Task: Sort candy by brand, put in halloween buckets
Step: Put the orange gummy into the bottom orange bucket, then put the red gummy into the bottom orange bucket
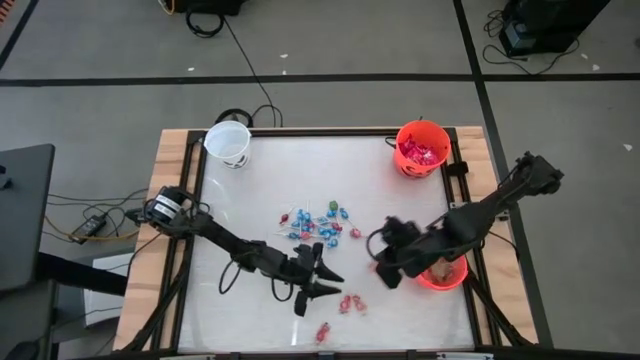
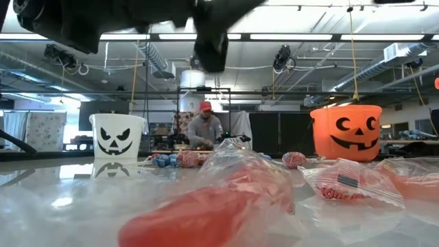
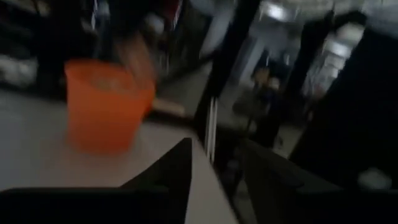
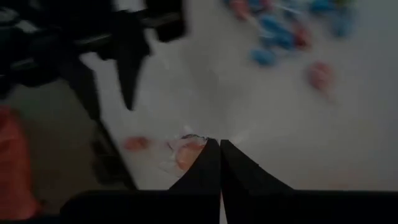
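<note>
Blue-and-red candy [image 1: 318,222] lies scattered mid-table, with red pieces [image 1: 351,301] nearer the near edge. A white bucket [image 1: 228,143] stands at the far left. One orange bucket [image 1: 422,148], holding red and pink candy, stands at the far right. Another orange bucket [image 1: 446,273] stands near right, partly under the right arm. My left gripper [image 1: 338,284] hangs open just left of the red pieces. My right gripper [image 4: 219,142] is shut above the table, just left of the near orange bucket, with a red piece [image 4: 186,149] at its tips. My right gripper appears to pinch the clear wrapper of a red candy [image 4: 188,138] between its two fingertips, coming from the table's right side. The picture is blurred, and which part of the wrapper it has cannot be told. The piece seems lifted off the table.
A lone red candy [image 1: 322,331] sits by the near edge. Close red packets [image 2: 343,184] fill the low view's foreground. A person [image 2: 206,127] stands in the room behind the table. The table's near-left and far-middle areas are bare.
</note>
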`<state>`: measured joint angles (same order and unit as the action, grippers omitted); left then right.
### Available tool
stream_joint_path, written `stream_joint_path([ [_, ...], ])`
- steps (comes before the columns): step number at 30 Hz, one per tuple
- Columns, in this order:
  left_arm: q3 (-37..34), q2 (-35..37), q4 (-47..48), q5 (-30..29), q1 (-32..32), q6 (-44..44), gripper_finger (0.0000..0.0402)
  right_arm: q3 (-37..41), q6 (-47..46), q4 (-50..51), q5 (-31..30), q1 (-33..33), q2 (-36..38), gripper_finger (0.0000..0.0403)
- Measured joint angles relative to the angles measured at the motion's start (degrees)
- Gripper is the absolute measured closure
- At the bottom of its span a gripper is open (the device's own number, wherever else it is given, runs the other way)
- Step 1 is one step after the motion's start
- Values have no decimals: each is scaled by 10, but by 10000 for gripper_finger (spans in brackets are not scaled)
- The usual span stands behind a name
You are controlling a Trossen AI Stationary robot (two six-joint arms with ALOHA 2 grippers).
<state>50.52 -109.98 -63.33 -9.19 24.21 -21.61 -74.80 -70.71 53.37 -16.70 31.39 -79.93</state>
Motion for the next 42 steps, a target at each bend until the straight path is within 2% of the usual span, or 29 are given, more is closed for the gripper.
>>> stream_joint_path([
  [4,0,0,94,9,3,-10,234,-15,-65,157,29,28,30,400],
  [9,16,0,173,12,3,10,232,-16,-145,292,84,79,39,400],
  [15,63,-4,269,16,-1,66,231,-16,-193,354,108,129,22,400],
  [20,100,-33,292,34,-17,100,231,9,-243,360,74,152,13,396],
  [23,117,-44,296,50,-26,105,231,38,-259,352,77,160,14,367],
  [27,131,-45,330,36,-29,109,231,55,-279,341,70,177,14,298],
  [29,137,-46,355,13,-29,109,231,55,-300,339,56,186,14,261],
  [34,144,-46,409,12,-25,128,231,43,-351,338,11,204,16,185],
  [37,144,-46,426,35,-15,155,231,35,-362,336,-14,207,16,164],
  [42,143,-46,438,53,0,199,231,33,-363,325,-18,206,16,162],
])
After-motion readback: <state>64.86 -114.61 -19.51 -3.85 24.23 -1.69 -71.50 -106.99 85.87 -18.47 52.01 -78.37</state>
